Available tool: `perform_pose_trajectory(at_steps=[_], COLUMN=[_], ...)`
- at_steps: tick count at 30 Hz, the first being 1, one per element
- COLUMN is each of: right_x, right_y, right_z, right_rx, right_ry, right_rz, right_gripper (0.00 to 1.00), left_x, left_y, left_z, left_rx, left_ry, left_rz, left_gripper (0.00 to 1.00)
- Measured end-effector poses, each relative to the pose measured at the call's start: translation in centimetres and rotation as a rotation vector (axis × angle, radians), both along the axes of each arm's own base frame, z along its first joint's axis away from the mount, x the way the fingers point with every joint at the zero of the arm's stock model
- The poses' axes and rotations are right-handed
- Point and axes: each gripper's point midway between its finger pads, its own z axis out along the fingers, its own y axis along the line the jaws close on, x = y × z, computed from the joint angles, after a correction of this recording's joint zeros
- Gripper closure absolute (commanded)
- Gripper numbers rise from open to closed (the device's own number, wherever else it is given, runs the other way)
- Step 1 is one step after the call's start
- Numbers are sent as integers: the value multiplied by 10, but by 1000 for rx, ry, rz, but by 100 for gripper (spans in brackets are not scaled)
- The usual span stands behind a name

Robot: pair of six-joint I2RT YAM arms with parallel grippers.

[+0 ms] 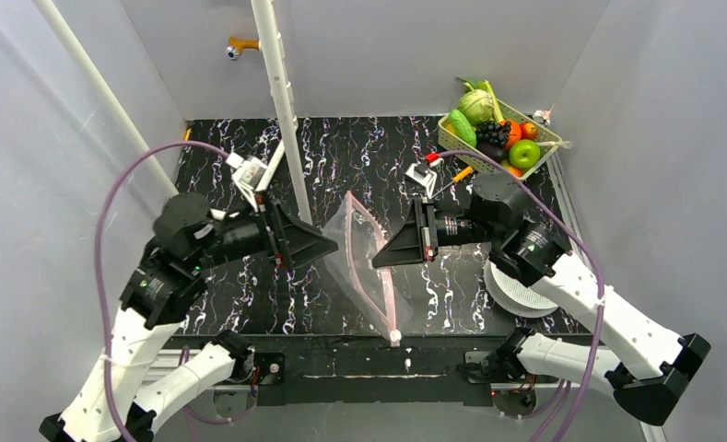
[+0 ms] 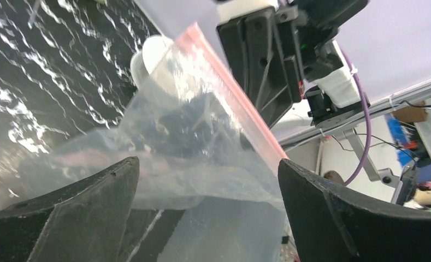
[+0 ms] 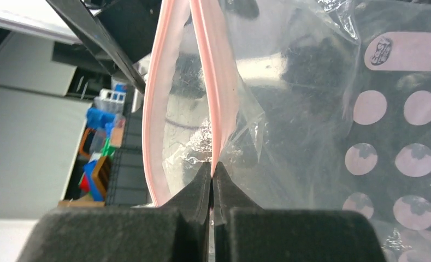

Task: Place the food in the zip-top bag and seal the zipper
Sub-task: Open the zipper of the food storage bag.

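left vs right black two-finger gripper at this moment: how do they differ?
The left gripper is wide open; the right gripper is shut. The left grips nothing, and the clear pink-dotted plastic bag only sits ahead between its fingers. The right pinches one side of the bag's pink zipper strip. Shared: both point at the bag from opposite sides.

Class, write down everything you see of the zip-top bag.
The zip-top bag is clear, crinkly plastic printed with pink dots, its pink zipper unsealed, the two strips parted. It hangs in the air above the table; the right gripper is shut on one strip. The open left gripper faces it. It looks empty.
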Motion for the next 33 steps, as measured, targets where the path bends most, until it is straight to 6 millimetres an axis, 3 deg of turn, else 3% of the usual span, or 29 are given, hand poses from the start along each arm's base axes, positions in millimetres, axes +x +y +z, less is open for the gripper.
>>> perform_pose_trajectory(at_steps=[5, 8, 13, 18, 22, 26, 29, 33], right_x=[-16, -15, -13, 14, 44, 69, 73, 74], right_y=[25, 56, 91, 85, 66, 47, 39, 27], right_z=[11, -8, -32, -52, -99, -142, -153, -146], right_rx=[60, 31, 6, 49, 25, -40, -87, -144], right_ry=[52, 129, 268, 358, 462, 534, 507, 399], right_rz=[93, 141, 205, 148, 27, -101, -151, -218], right_gripper=[99, 99, 99, 99, 99, 99, 99, 99], left_x=[-9, -17, -28, -28, -14, 8, 24, 29], left_y=[23, 48, 85, 105, 93, 56, 23, -8], left_z=[42, 57, 64, 45, 4, -46, -77, -104], left_rx=[5, 30, 80, 168, 260, 321, 365, 465], left_ry=[-137, -194, -218, -158, -44, 139, 272, 308], left_rz=[81, 184, 328, 415, 387, 282, 196, 131], left_gripper=[2, 2, 2, 2, 6, 9, 11, 23])
